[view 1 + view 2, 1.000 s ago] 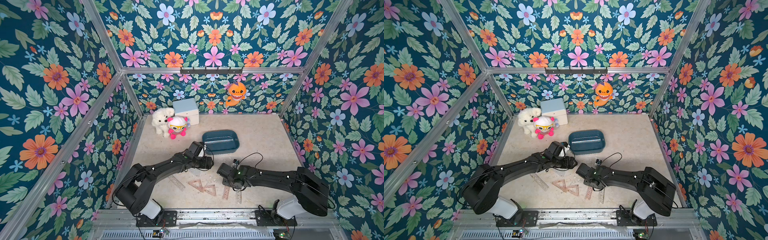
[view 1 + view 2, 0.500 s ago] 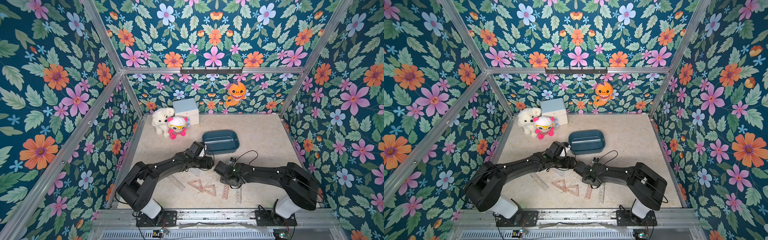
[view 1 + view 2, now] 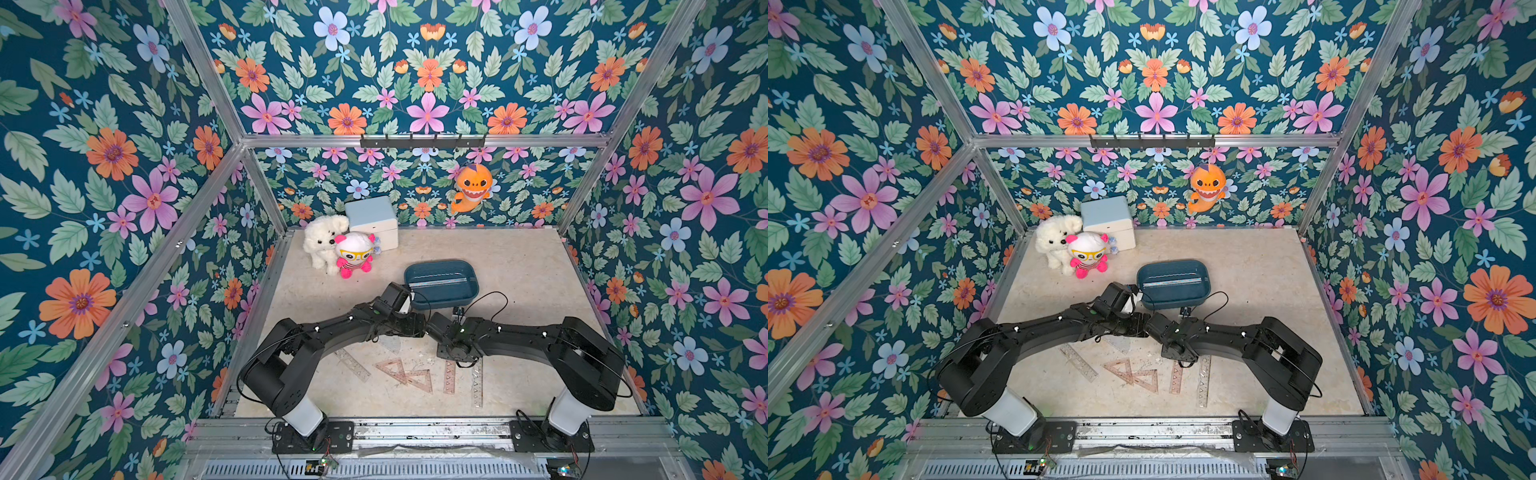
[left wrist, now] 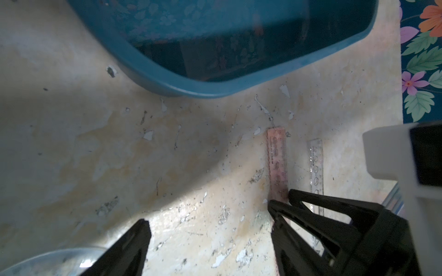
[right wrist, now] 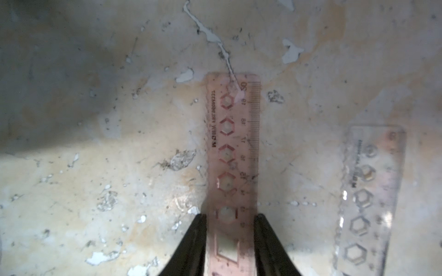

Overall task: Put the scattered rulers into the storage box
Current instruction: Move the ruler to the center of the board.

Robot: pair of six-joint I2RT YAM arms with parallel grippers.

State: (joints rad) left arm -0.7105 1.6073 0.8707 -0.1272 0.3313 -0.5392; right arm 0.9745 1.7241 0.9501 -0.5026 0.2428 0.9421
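Beige mottled counter (image 3: pixel 519 266) carries everything. Two black arms reach over its near half. We see the left hand (image 4: pixel 207 212) spread wide with nothing between its fingers, over bare counter just in front of the box. The right hand (image 5: pixel 230 227) pinches the pink ruler (image 5: pixel 233 148) across its width, one finger on each long edge, ruler lying flat. One storage box (image 3: pixel 453 302): shallow dark teal tub, rounded corners, mid-counter. We count seven rulers, all thin see-through plastic with printed marks. Four are straight strips: a boxed ruler (image 3: pixel 440 282) lying lengthwise inside the tub, the pink one, a clear ruler (image 3: pixel 478 382) just beside it and roughly parallel, both with hexagon cut-outs, and an angled ruler (image 3: pixel 352 364) nearer the left arm. Two are pinkish and open-centred: a first triangle (image 3: pixel 392 369) and a second triangle (image 3: pixel 419 380), side by side between the angled strip and the pink one. One clear half-round protractor (image 3: pixel 390 343), partly hidden under the arms.
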